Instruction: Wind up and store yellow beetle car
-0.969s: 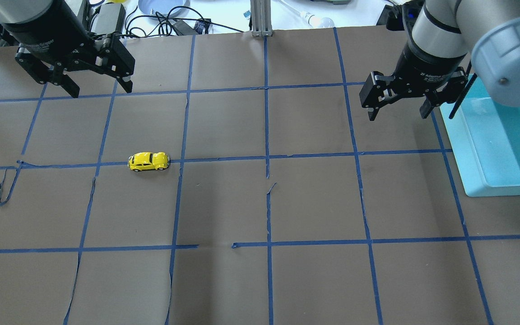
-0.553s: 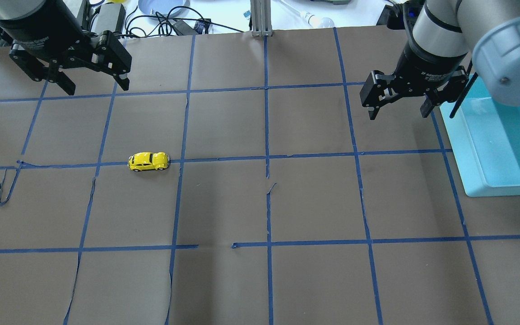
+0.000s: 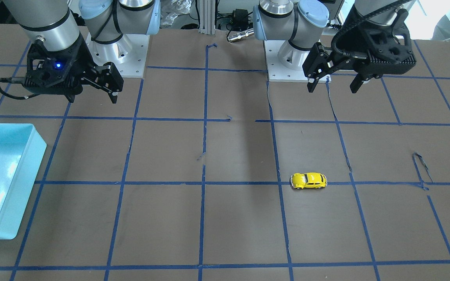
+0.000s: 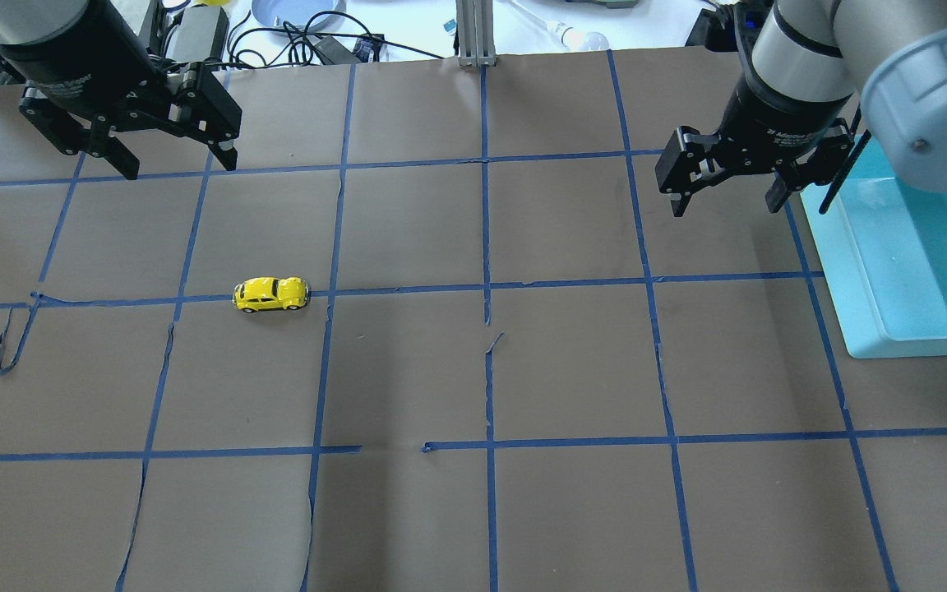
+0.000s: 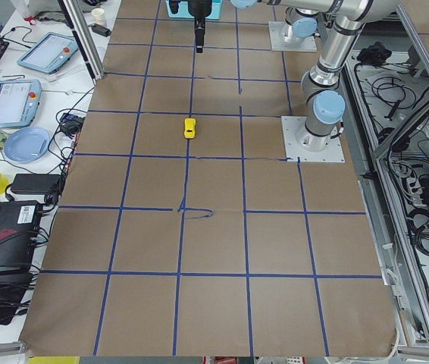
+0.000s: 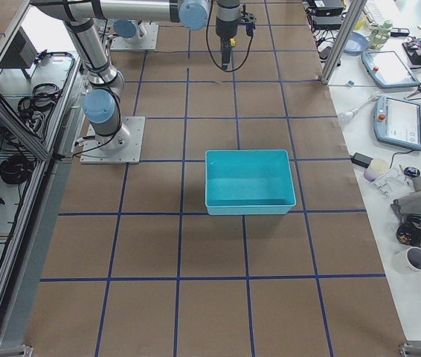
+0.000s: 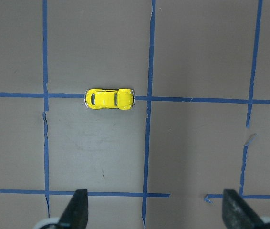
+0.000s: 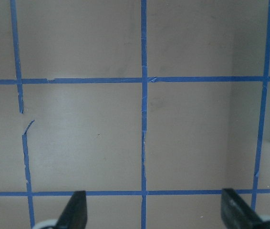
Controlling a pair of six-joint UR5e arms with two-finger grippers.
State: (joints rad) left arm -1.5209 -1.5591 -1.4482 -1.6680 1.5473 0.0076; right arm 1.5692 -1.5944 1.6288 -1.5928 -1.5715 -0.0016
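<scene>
Left end effector (image 4: 180, 164), right end effector (image 4: 724, 207): wide-open

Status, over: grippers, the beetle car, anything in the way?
Left gripper open, empty, hovering. Right gripper open, empty, by the teal bin. Yellow beetle car on a tape line, untouched. Nothing between car and left gripper.

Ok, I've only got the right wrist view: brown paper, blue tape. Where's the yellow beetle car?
Observer: The tiny yellow beetle toy car stands on a blue tape line on the left arm's side.
Reviewer: Anything holding it?
Observer: No. The left gripper hangs apart from it, jaws open.
Reviewer: And where would it be stored?
Observer: Probably the light blue plastic bin on the right arm's side.
</scene>
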